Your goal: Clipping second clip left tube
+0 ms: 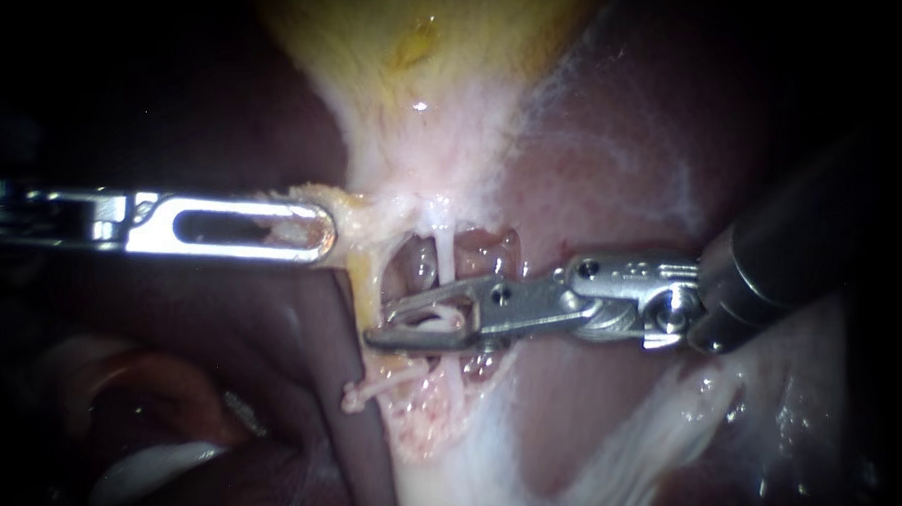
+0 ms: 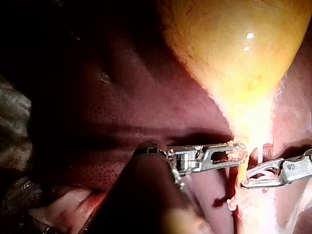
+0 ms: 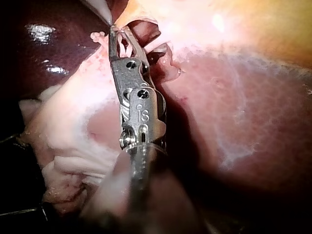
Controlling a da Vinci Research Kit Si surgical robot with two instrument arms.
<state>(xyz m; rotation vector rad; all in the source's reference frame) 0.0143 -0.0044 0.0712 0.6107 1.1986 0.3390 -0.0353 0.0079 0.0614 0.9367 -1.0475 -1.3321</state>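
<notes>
Through the endoscope, the left instrument (image 1: 315, 228) had its hand clamped on the edge of the gallbladder (image 1: 414, 44) at its narrow end. Just past that end, the right instrument (image 1: 385, 323) held its hand open, jaws straddling the left tube (image 1: 424, 264). From the left wrist, tissue filled the left hand beside the gallbladder's neck. From the right wrist, the spread jaws sat astride pale strands near that neck.
</notes>
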